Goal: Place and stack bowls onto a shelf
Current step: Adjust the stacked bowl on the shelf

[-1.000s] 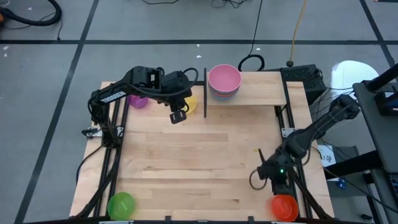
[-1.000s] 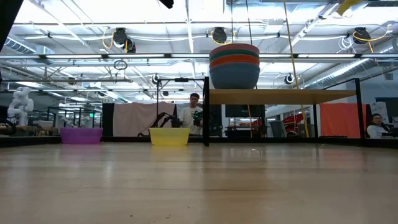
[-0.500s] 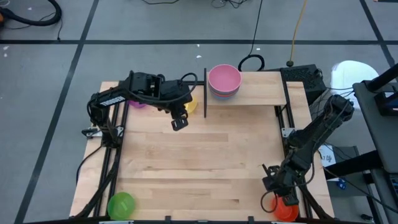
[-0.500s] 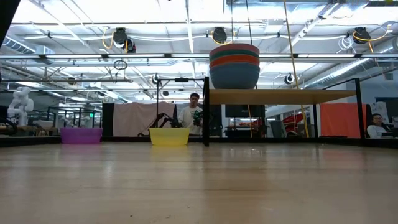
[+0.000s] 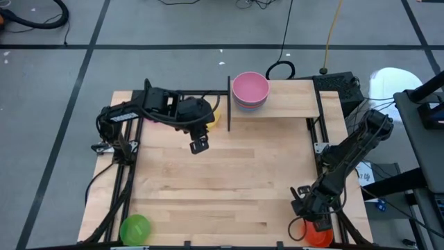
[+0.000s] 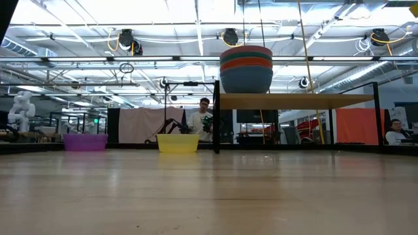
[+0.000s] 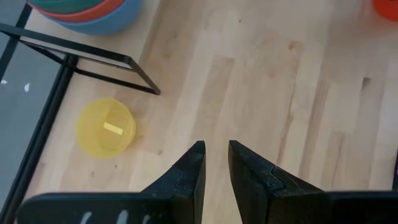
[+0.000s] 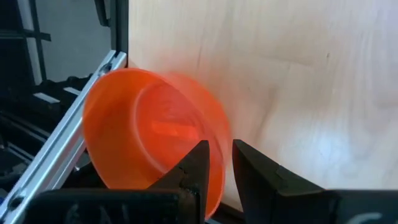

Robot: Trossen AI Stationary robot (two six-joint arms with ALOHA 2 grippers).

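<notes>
The right gripper (image 8: 216,163) at the lower right of the high view had its jaws astride the orange bowl's (image 8: 149,146) rim, slightly apart; the left gripper (image 5: 199,145) hovered over the tabletop (image 5: 229,180), jaws narrowly apart, empty; the stacked bowls (image 5: 250,90) stood on the shelf (image 5: 291,101)

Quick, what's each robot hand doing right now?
Left hand: slightly open, holding nothing, above the table near the yellow bowl.
Right hand: fingers astride the orange bowl rim; grip can't be told.
</notes>
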